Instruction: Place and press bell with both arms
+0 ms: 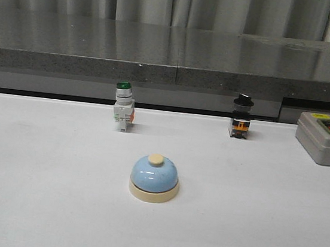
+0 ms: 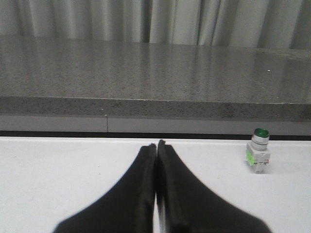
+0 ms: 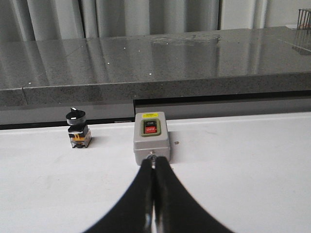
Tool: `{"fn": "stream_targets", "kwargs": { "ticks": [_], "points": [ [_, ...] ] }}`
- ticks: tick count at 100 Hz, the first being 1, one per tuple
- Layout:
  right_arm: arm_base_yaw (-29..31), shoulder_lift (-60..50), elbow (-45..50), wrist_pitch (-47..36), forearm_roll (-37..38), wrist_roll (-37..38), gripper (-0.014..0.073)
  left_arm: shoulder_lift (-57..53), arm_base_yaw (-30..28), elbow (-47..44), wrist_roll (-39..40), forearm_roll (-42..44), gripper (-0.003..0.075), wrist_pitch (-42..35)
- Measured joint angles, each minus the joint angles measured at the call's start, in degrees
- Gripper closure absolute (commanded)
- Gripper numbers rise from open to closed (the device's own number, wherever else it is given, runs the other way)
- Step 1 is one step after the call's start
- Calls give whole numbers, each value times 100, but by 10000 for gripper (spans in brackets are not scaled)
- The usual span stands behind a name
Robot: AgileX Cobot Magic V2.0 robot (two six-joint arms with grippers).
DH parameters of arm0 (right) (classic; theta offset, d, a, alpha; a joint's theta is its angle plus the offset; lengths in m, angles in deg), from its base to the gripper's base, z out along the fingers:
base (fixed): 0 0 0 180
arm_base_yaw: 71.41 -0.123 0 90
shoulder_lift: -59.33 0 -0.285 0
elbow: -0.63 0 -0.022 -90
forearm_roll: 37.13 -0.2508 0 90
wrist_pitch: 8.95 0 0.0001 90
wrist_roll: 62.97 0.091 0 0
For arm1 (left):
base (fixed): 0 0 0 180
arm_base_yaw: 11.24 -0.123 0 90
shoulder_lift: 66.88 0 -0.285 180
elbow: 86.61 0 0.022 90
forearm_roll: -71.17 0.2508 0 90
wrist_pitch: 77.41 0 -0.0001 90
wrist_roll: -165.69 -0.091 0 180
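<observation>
I've got the bell (image 1: 154, 179) upright on the white bench (image 1: 34, 204), in front of the green-capped switch (image 1: 122, 105). Left hand (image 2: 156, 144) and right hand (image 3: 153, 162) both pinched closed, empty. Dome looks slick and rigid; I'd take it at the cream base.

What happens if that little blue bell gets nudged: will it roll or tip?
Probably neither. The bell sits flat on a wide round base, so it would likely slide over the smooth white table. Its glossy dome looks slippery to pinch. The button on top stands proud, so it is easy to press.
</observation>
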Motion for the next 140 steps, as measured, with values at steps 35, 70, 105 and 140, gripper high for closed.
{"fn": "stream_targets", "kwargs": {
  "ticks": [35,70,105,140],
  "points": [
    [0,0,0,0,0,0,652,-1382,-350,-617,389,488,739,143],
    [0,0,0,0,0,0,652,-1708,-497,-617,389,507,739,865],
    [0,0,0,0,0,0,652,-1708,-497,-617,389,516,739,842],
    [0,0,0,0,0,0,652,-1708,-497,-617,389,516,739,842]
  ]
}}
